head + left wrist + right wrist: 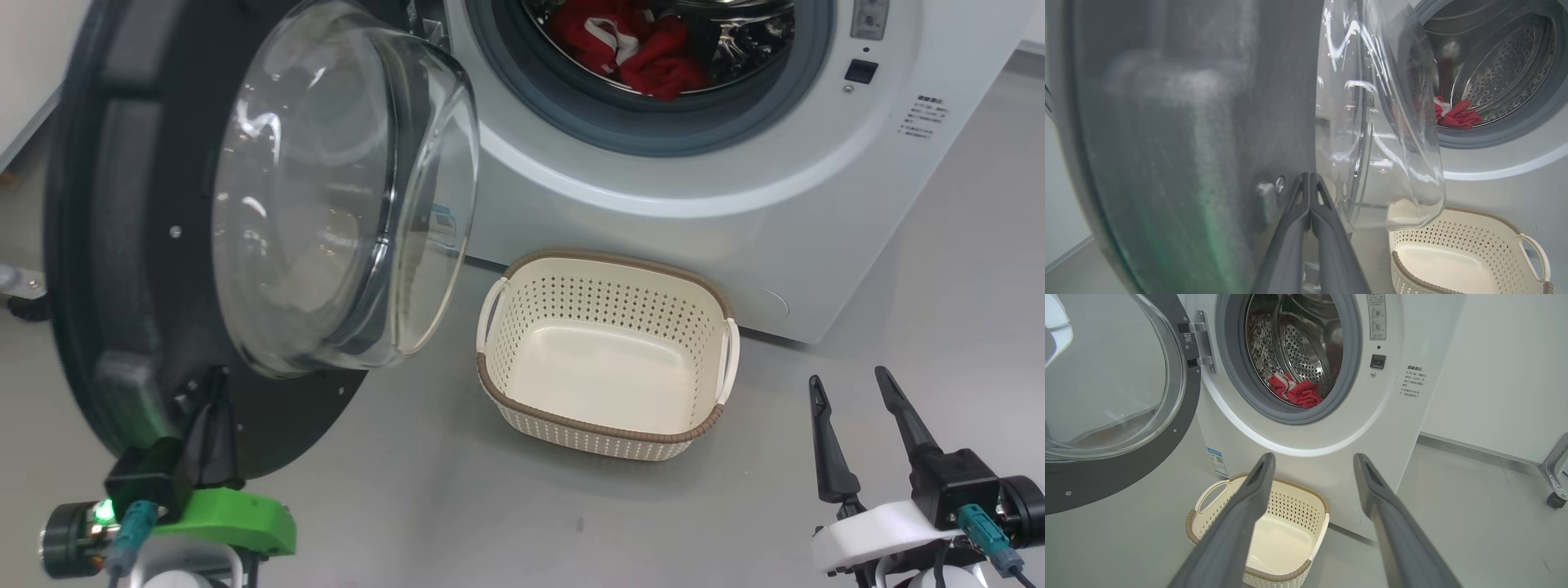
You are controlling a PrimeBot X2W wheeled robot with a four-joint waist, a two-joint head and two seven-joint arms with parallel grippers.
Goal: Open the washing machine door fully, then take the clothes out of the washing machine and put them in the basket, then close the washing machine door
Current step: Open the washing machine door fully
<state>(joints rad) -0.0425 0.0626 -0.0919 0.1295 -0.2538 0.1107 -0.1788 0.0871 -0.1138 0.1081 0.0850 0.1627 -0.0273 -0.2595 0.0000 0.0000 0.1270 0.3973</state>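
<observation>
Big white front-loading washing machine (653,188), steel drum (1306,347) exposed. Large round glossy black door with clear glass bowl (122,245) stands swung out to robot's left. Small cream perforated basket (600,430) empty, just before the machine. Bright red clothes (645,49) in drum. Left gripper (216,384) pinched closed, tips against door's inner face; right gripper (849,384) spread wide, empty. Step: door-opening, probably nearly done; next, reach into drum past grey gasket (571,106). Smooth grey floor (490,506), white wall (1494,355).

Bright, even indoor light leaves only faint shadows on the floor (457,506). White glare streaks the glass of the washing machine door (326,188). In the left wrist view its black face is a grainy, green-tinged blur; wrist lenses bend edges.
</observation>
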